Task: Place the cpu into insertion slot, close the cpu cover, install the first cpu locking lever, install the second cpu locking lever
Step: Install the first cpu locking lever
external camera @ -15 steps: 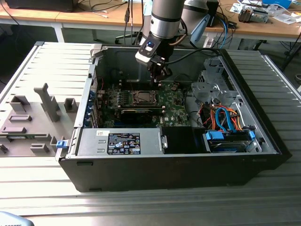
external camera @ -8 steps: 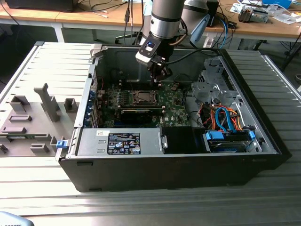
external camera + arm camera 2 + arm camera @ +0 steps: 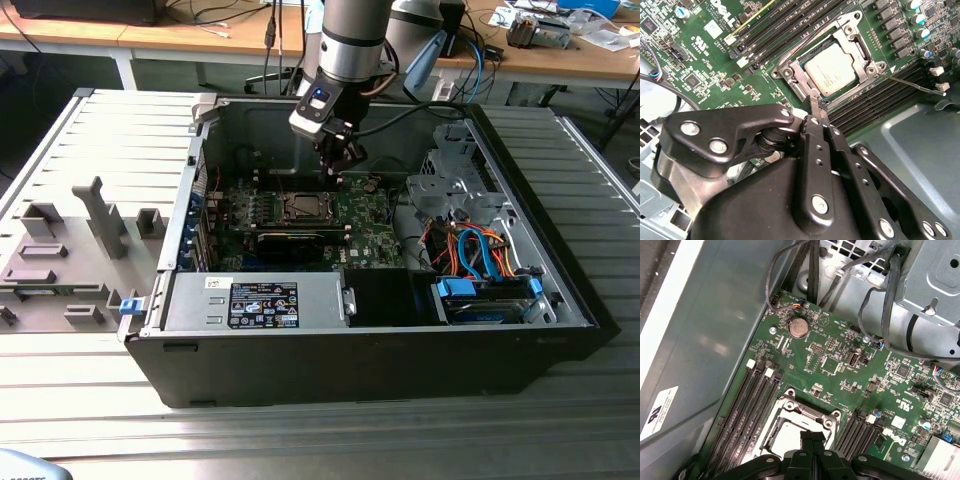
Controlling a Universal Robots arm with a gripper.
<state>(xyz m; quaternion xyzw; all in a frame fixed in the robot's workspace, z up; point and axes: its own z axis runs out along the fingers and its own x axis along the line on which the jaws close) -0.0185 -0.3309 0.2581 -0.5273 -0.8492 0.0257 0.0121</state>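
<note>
The cpu (image 3: 832, 70) lies flat in the insertion slot (image 3: 300, 205) on the green motherboard, silver top up. The cpu cover (image 3: 863, 50) is down around it, framing the chip. One thin locking lever (image 3: 912, 84) sticks out sideways over the memory slots. Another lever (image 3: 805, 42) runs along the cover's edge. My gripper (image 3: 817, 106) hovers at a corner of the socket, its fingers (image 3: 807, 442) pressed together with nothing between them. In the exterior view the gripper (image 3: 340, 165) hangs just behind and to the right of the socket.
Long black memory slots (image 3: 747, 410) flank the socket. Black cables (image 3: 880, 295) and a metal drive cage (image 3: 450, 185) stand close by. The case wall (image 3: 715, 315) rises beside the board. A power supply (image 3: 265, 300) fills the case front. Grey fixtures (image 3: 100, 215) sit outside at the exterior view's left.
</note>
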